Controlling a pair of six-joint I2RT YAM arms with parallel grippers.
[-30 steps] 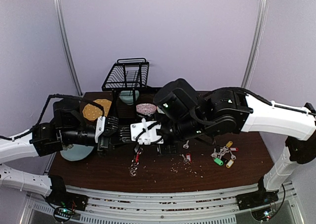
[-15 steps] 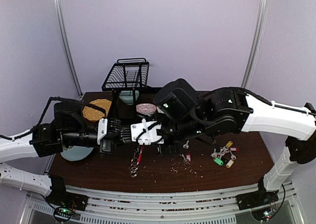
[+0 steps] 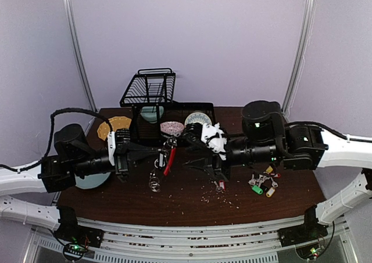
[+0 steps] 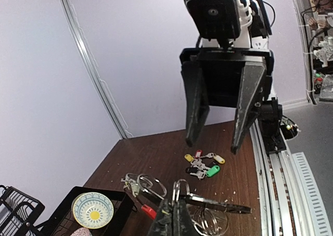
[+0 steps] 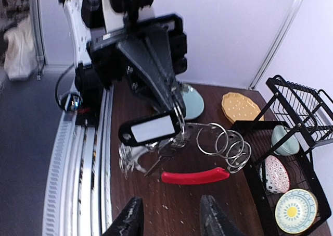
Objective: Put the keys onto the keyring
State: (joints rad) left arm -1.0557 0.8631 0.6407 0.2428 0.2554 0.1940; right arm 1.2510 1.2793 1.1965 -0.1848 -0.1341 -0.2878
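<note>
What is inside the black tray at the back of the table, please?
Three dishes: a patterned bowl with a yellow centre, a pink speckled dish and a pale teal bowl, half hidden under the wire rack. The right end effector hides part of the tray.

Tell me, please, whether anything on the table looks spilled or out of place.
Yes. Small pale crumbs lie scattered over the dark table near its front edge, like a spill. One key with a red tag lies alone among them, apart from the cluster of keys on the right.
</note>
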